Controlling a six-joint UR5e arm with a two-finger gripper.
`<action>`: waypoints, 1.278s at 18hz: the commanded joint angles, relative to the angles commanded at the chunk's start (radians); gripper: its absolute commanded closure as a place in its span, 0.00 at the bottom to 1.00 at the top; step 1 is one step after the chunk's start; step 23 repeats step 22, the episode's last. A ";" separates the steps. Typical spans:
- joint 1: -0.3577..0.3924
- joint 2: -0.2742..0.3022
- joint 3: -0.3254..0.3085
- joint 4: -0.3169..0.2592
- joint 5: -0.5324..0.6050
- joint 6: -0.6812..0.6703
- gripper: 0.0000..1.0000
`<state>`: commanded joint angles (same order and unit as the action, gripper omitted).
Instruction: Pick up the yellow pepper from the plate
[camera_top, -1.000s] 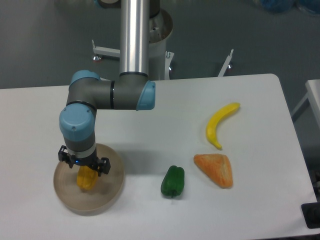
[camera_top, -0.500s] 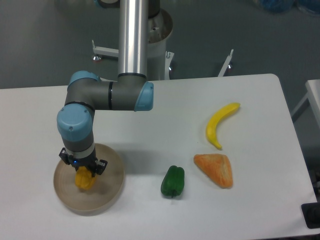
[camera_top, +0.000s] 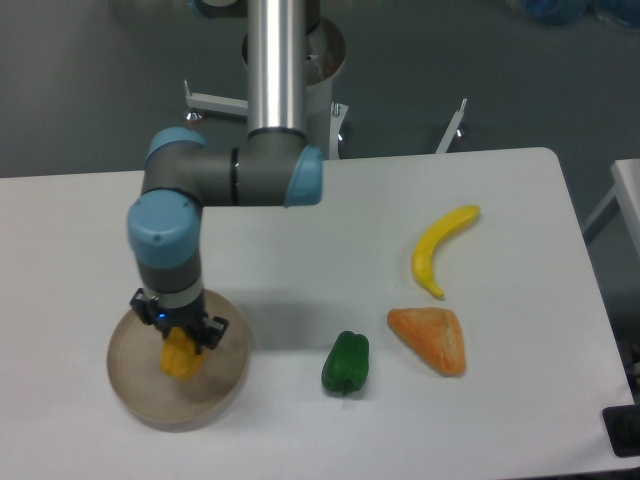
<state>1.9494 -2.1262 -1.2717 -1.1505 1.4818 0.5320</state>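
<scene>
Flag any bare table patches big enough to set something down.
Bare: the strip between the plate and green pepper, the middle between the arm and banana, and the far-right edge past the orange wedge. Crowded: the plate, where the gripper sits over the yellow pepper.

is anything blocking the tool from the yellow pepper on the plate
Nothing visible does. The tool is right over the yellow pepper on the plate; its fingers now grip it. The green pepper lies well off to the side.

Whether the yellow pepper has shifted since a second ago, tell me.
Yes. The yellow pepper, under the gripper, has moved slightly right toward the green pepper, above the plate.
</scene>
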 joint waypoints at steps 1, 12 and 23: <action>0.022 0.009 0.000 -0.008 0.000 0.029 0.67; 0.230 0.037 -0.003 -0.040 0.023 0.391 0.67; 0.249 0.032 -0.006 -0.031 0.023 0.416 0.67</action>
